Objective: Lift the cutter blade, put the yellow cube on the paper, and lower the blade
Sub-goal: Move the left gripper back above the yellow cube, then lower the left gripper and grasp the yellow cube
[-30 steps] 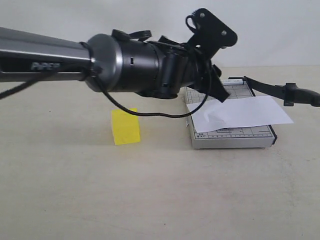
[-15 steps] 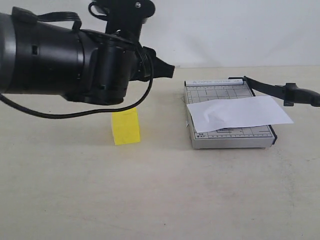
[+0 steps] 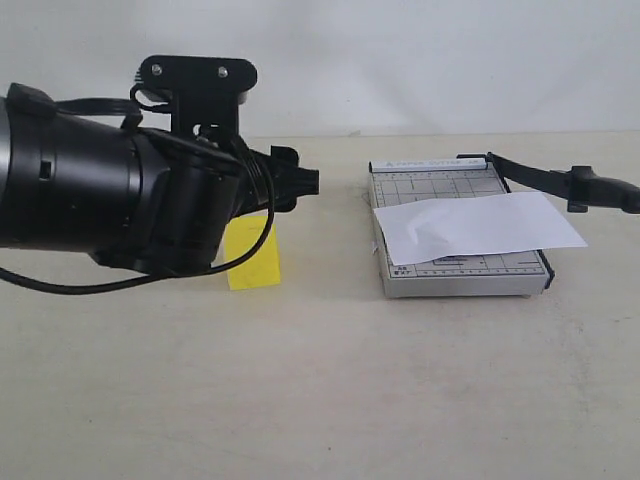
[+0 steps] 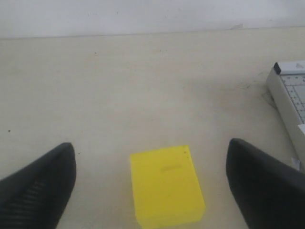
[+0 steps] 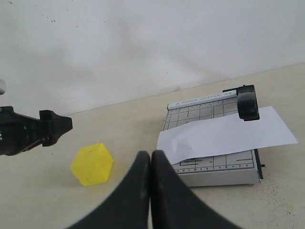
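The yellow cube (image 3: 256, 262) rests on the table left of the grey trimmer (image 3: 460, 275), partly hidden by my left arm. My left gripper (image 3: 298, 183) is open just above it. In the left wrist view the cube (image 4: 166, 183) lies between the two fingers (image 4: 40, 183), touching neither. The white paper (image 3: 480, 225) lies across the trimmer with its left edge curled. The cutter blade (image 3: 545, 178) slants up from its hinge, lifted off the trimmer. My right gripper (image 5: 151, 191) is shut on nothing, back from the trimmer (image 5: 214, 174), and out of the exterior view.
The beige table (image 3: 330, 390) runs back to a white wall (image 3: 400, 60). My left arm's thick black body (image 3: 90, 205) fills the left of the exterior view. The blade's handle end (image 5: 248, 102) points towards the right wrist camera, above the paper (image 5: 224, 136).
My left arm has swung left, away from the trimmer, and come over the yellow cube. The trimmer, paper and blade have not moved.
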Motion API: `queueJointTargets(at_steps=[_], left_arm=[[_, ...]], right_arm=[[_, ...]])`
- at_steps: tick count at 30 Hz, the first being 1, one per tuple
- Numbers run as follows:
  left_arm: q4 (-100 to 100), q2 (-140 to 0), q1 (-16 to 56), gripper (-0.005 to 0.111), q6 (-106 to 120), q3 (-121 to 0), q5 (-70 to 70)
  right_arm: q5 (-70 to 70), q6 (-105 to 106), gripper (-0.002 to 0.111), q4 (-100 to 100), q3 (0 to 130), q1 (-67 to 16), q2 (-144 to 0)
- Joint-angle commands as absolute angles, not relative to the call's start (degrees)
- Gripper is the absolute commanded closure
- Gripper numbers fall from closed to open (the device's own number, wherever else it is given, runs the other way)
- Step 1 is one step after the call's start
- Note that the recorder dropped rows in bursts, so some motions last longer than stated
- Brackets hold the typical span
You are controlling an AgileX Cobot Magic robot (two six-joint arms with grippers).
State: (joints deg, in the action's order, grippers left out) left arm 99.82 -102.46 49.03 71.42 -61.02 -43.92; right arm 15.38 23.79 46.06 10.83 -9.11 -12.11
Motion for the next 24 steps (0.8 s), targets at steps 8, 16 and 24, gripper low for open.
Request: queueJointTargets(at_steps=[8,16,24], left_arm=[[99.95,-106.45,49.2,0.026,64.83,-59.2,-43.52],[99.95,-109.75,48.41,0.026,60.84,-59.67,-40.32],[99.95,-110.44,45.76,0.026,61.1,-62.22,-38.97]], right_arm=[[15.03,24.04,0.108,45.8,10.68,-9.2,-11.87],[15.03,24.04,0.108,45.8,10.68,-9.2,-11.87],[15.03,24.04,0.108,45.8,10.68,-9.2,-11.87]])
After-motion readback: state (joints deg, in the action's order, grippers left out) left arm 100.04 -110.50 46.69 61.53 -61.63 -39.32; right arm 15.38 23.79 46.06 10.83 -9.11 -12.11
